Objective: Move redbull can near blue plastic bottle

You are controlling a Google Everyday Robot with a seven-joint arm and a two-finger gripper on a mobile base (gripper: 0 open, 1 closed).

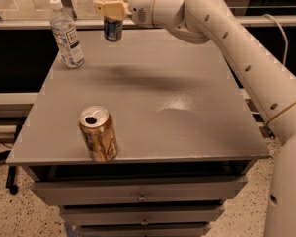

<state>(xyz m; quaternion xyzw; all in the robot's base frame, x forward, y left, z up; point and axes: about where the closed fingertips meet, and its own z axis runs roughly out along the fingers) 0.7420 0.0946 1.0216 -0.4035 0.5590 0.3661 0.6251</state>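
Note:
The redbull can, slim, silver and blue, hangs in the air above the far edge of the grey table. My gripper is shut on the can's upper part and holds it upright, clear of the surface. The blue plastic bottle, clear with a white cap and a white-and-dark label, stands upright at the table's far left corner, to the left of the held can with a gap between them.
A gold can with an open top stands near the table's front left edge. My arm reaches in from the right over the far right part of the table. Drawers sit below the tabletop.

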